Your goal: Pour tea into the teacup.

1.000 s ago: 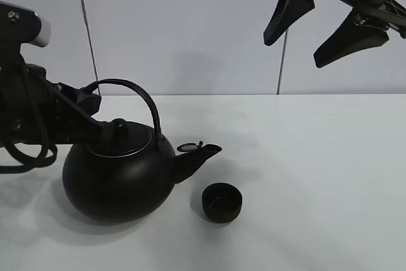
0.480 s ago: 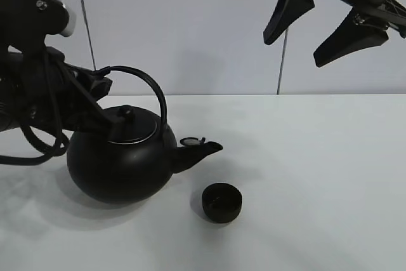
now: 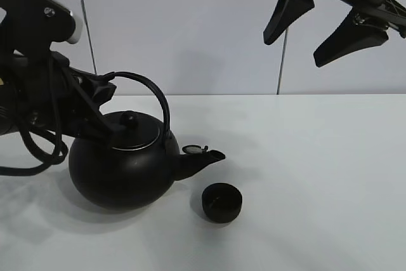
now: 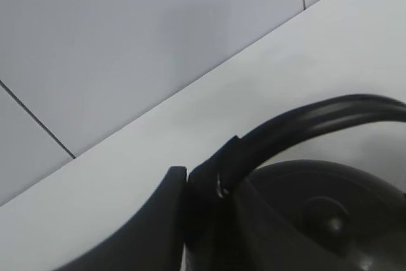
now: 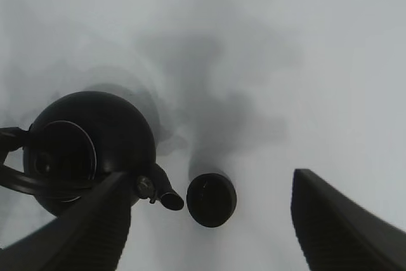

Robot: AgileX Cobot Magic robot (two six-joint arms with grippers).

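Note:
The big round black kettle (image 3: 124, 166) hangs by its arched handle (image 3: 155, 93) at the left of the table, seemingly a little above it. Its spout (image 3: 204, 158) points right and slightly up. My left gripper (image 3: 101, 90) is shut on the handle's left end, and the left wrist view shows its finger (image 4: 158, 220) against the handle (image 4: 317, 115). The small matte-black teacup (image 3: 222, 202) stands on the table just below and right of the spout tip. My right gripper (image 3: 295, 52) hangs open and empty high at the upper right. Its wrist view shows the kettle (image 5: 89, 150) and the teacup (image 5: 211, 199) far below.
The white table (image 3: 317, 157) stretches to the right of the teacup. A pale panelled wall (image 3: 209, 30) stands behind it. Black cables (image 3: 38, 150) loop from my left arm beside the kettle.
My left arm has risen and shifted right, lifting the kettle by its handle. The spout has dipped slightly and come nearer over the teacup. The right gripper and the teacup have not moved.

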